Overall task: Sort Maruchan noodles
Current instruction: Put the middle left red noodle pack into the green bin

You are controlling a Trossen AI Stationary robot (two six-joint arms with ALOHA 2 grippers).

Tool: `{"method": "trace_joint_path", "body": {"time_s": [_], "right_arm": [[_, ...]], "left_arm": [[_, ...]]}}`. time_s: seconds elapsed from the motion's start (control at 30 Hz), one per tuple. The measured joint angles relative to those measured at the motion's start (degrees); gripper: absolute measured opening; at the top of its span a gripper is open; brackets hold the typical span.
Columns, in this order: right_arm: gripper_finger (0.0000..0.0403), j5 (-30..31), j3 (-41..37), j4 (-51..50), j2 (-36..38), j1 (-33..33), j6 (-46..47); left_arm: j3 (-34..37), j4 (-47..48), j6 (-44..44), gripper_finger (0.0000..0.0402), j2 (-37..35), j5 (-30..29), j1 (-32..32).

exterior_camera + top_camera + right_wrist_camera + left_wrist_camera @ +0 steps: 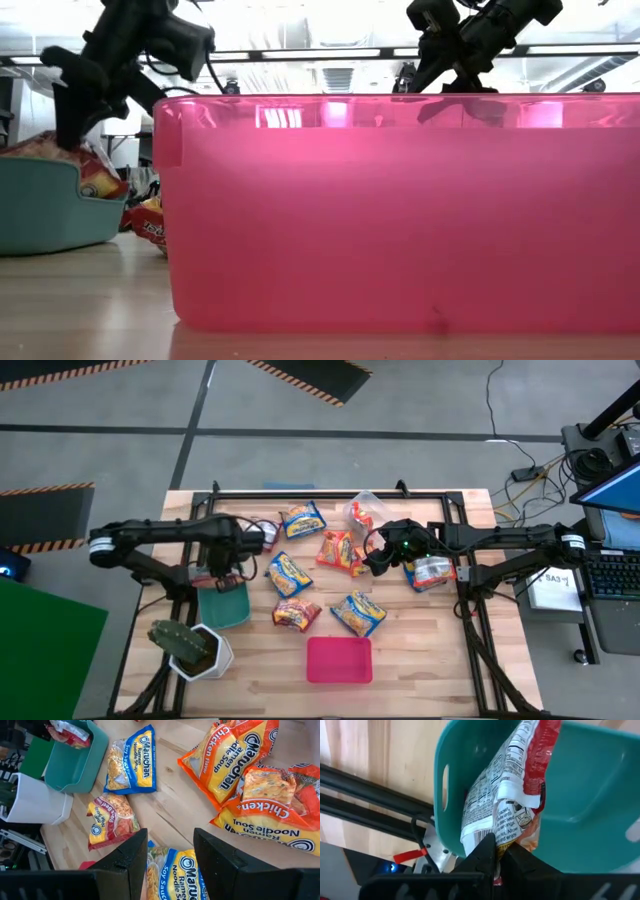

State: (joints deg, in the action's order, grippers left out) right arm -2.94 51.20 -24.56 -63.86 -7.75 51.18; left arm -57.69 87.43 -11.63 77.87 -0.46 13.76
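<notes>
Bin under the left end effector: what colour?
Teal, clearest in the left wrist view.

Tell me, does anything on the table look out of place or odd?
Mostly no. The clear bin lies tipped on its side at the table's far edge, and the unsorted packets lie loosely scattered. The left tool holds a red-and-silver packet over the teal bin.

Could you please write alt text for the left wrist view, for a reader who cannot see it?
The left pincer, shut, holds a silver-and-red noodle packet by its edge over the teal bin. Beyond the bin are the light wooden tabletop and dark frame rails.
</notes>
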Motion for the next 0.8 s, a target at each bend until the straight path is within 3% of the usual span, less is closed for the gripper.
{"method": "trace_joint_path", "body": {"time_s": [0.43, 0.8], "right_arm": [[0.0148, 0.00, 0.00, 0.00, 0.00, 0.00, -0.07], [0.0148, -1.05, 0.00, -0.02, 0.00, 0.00, 0.29]], "left_arm": [[-0.42, -8.46, -0.06, 0.0006, 8.73, -2.05, -0.04], [-0.42, -7.61, 0.58, 0.0092, 6.20, -3.09, -0.04]]}}
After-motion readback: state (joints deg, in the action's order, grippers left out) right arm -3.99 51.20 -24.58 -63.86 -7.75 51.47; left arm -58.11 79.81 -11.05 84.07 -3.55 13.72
